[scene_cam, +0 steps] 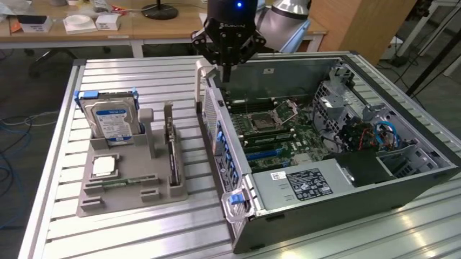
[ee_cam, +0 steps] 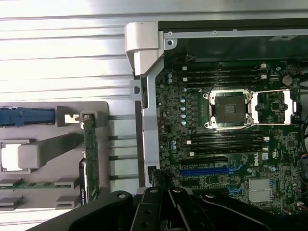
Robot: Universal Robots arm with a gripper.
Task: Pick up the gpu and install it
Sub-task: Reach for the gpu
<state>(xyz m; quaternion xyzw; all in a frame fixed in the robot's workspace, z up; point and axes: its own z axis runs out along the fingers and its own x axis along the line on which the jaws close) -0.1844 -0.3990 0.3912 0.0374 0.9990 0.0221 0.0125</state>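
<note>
The claw (scene_cam: 225,74) hangs in the upper middle of the exterior view, over the rear edge of the open computer case (scene_cam: 403,162). Its black fingers are pressed together and grip nothing. In the wrist view they meet above the edge of the motherboard (ee_cam: 231,144), just beside the case's rear wall and near a blue expansion slot (ee_cam: 209,171).

The gpu (scene_cam: 171,148) is well apart from the claw, in the left half of the exterior view. It stands upright on its long edge in a grey holder (scene_cam: 133,194) that lies on the slatted metal counter (scene_cam: 129,75) beside the case. In the wrist view the gpu (ee_cam: 90,154) shows edge-on as a narrow green strip in that holder.

At the holder's far end a silver hard drive (scene_cam: 112,121) with a blue label also stands upright. Nearer the camera a square processor chip (scene_cam: 104,166) lies flat, with a narrow green memory stick (scene_cam: 116,183) just beside it. Inside the case, the processor socket (scene_cam: 263,121) sits open on the motherboard, and a power supply (scene_cam: 303,183) with a black label fills the near corner.
</note>
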